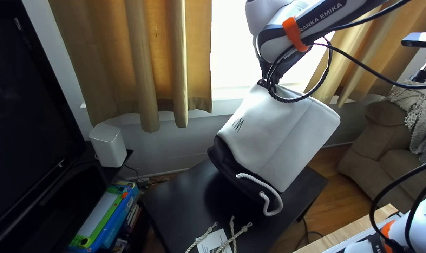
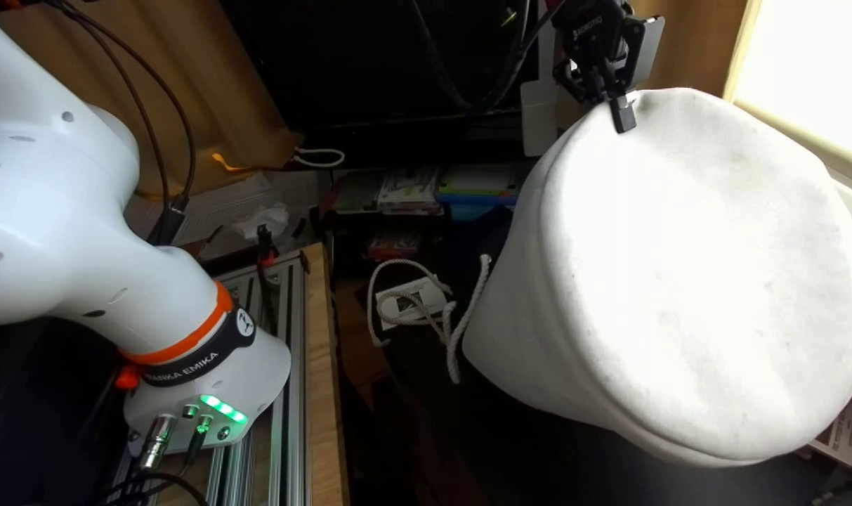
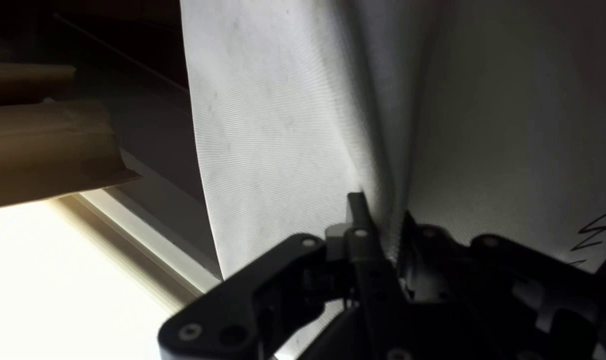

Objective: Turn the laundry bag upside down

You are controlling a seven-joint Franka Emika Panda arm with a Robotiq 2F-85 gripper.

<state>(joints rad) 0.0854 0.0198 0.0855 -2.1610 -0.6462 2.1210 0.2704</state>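
The laundry bag (image 1: pixel 279 133) is a large white soft cylinder. It is tilted, with its plain white base (image 2: pixel 713 274) raised and its dark rim band (image 1: pixel 230 165) lower, over the black table (image 1: pixel 181 196). I cannot tell how much of the rim rests on the table. A white cord handle (image 1: pixel 262 182) hangs from the rim band. My gripper (image 2: pixel 621 116) is shut on the edge of the base at the bag's top; it also shows in an exterior view (image 1: pixel 269 84). In the wrist view, the fingers (image 3: pixel 382 217) pinch a fold of the white fabric (image 3: pixel 273 140). The bag's opening is hidden.
Loose rope pieces (image 1: pixel 230 240) and a card (image 1: pixel 216 239) lie on the table's near part. A white box-shaped device (image 1: pixel 109 146) and a television (image 1: pixel 26 116) stand beside the table. Curtains (image 1: pixel 139 63) and a window sill are behind; a sofa (image 1: pixel 367 151) stands opposite.
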